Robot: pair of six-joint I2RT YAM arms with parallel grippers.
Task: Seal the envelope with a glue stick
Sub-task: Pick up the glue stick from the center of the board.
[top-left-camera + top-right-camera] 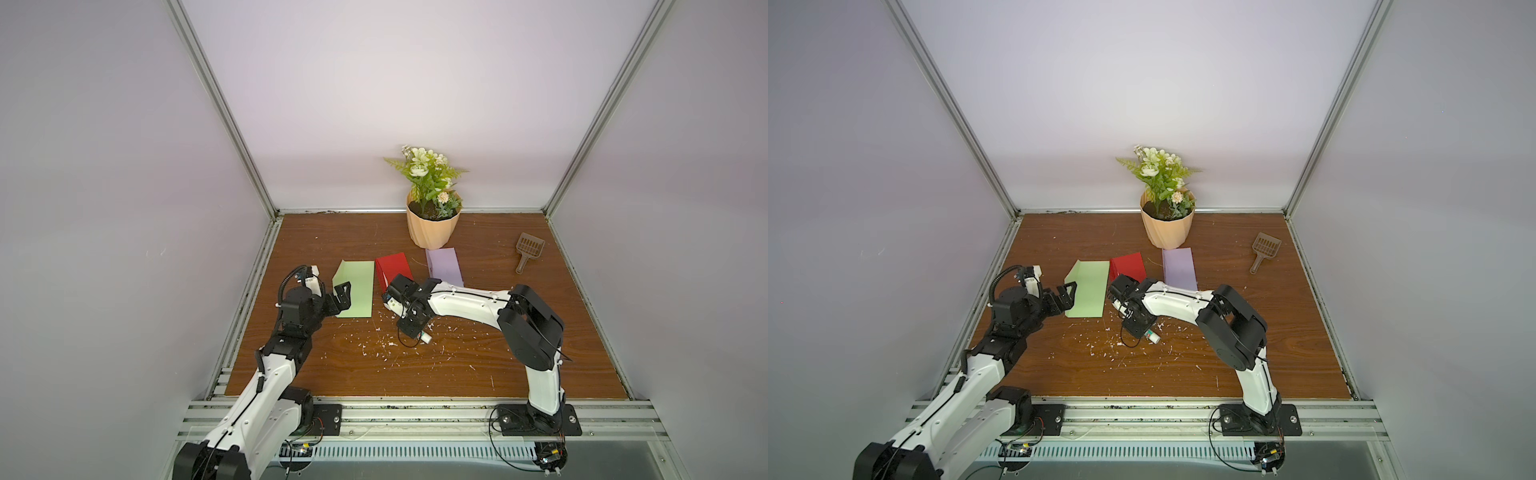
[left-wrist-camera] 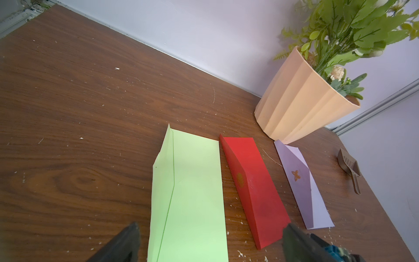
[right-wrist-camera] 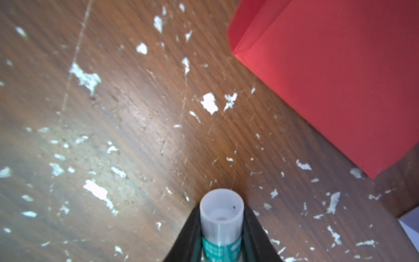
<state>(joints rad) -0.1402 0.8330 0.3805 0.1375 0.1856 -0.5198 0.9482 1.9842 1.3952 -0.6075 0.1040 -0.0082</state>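
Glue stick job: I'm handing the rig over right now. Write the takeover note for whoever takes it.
Right gripper: shut on the glue stick, low over the table by the red envelope.
Left gripper: open, empty, at the near end of the green envelope.
Things: green envelope's flap is open; purple envelope lies right of the red one, near the flower pot.
Done: stick grasped.
Left: glue a flap, fold it, press. Cap on or off: cannot tell.
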